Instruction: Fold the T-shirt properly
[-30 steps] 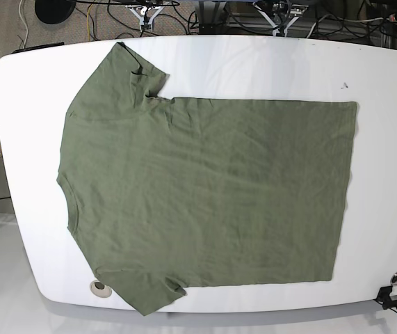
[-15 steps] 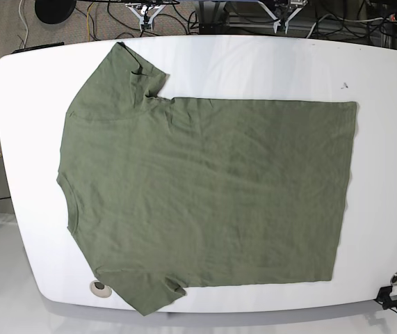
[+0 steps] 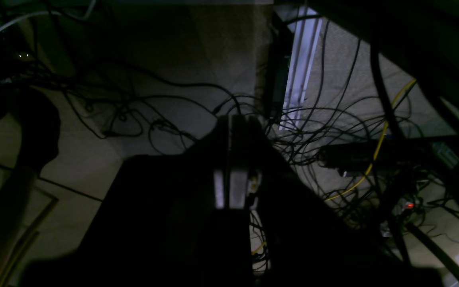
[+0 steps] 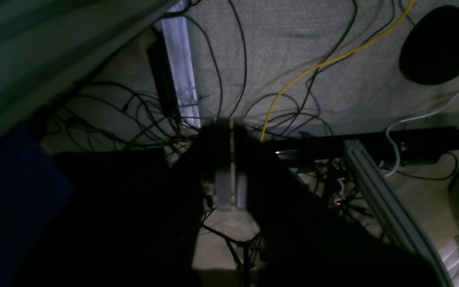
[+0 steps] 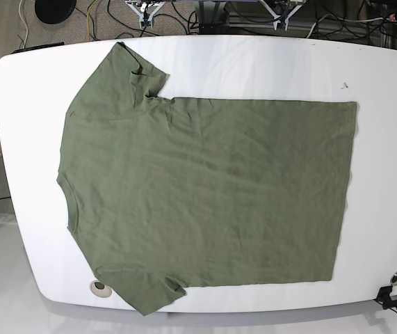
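- My left gripper (image 3: 232,159) is showing in the left wrist view as a dark silhouette, the 2 fingers pressed flat together with no gap and nothing between them.
- My right gripper (image 4: 228,159) is looking the same in the right wrist view: the 2 pale pads (image 4: 223,187) are lying face to face, closed on nothing.
- Both grippers are hanging off the table, over carpeted floor (image 4: 293,40) strewn with black cables (image 3: 142,115); a yellow cable (image 4: 325,63) is crossing that floor.
- In the base view, both grippers are just peeking in at the top edge, my right gripper (image 5: 144,8) on that view's left, my left gripper (image 5: 285,8) on its right, each beyond the table's far edge.
- The T-shirt (image 5: 205,195) is lying spread flat on the white table (image 5: 386,174), well apart from both grippers.
- Its collar end is pointing toward the view's left and its straight hem is running down the view's right side.
- 1 sleeve is reaching the near edge of the table beside a round hole (image 5: 100,287); the other sleeve is lying near the far edge.
- Only light wrinkles are showing across the cloth; no fold is made yet.
- A black clamp (image 5: 393,300) is sitting at the table's near right corner.
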### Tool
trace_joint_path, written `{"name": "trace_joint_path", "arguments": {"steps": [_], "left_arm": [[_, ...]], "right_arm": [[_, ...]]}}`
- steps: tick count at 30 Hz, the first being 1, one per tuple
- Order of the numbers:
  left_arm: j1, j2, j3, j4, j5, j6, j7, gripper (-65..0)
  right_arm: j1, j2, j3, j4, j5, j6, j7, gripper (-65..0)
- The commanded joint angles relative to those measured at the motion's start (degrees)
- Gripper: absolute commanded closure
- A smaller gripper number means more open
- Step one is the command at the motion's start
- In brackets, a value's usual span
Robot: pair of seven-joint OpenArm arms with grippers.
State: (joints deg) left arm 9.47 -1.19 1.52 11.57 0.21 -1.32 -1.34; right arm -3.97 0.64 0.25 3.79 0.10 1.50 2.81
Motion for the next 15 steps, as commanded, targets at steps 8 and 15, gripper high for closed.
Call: {"name": "trace_joint_path", "arguments": {"steps": [8, 15], "left_arm": [[4.57, -0.80, 0.58, 4.46, -0.35, 0.34, -1.59, 0.0], [5.38, -1.15, 0.48, 5.12, -0.46, 0.40, -3.09, 0.0]], "right_arm": [[-5.33, 0.56, 0.49, 5.69, 0.31, 1.66, 1.42, -0.6], [-6.42, 0.64, 0.70, 6.11, 0.26, 2.24, 2.81, -0.1]]}}
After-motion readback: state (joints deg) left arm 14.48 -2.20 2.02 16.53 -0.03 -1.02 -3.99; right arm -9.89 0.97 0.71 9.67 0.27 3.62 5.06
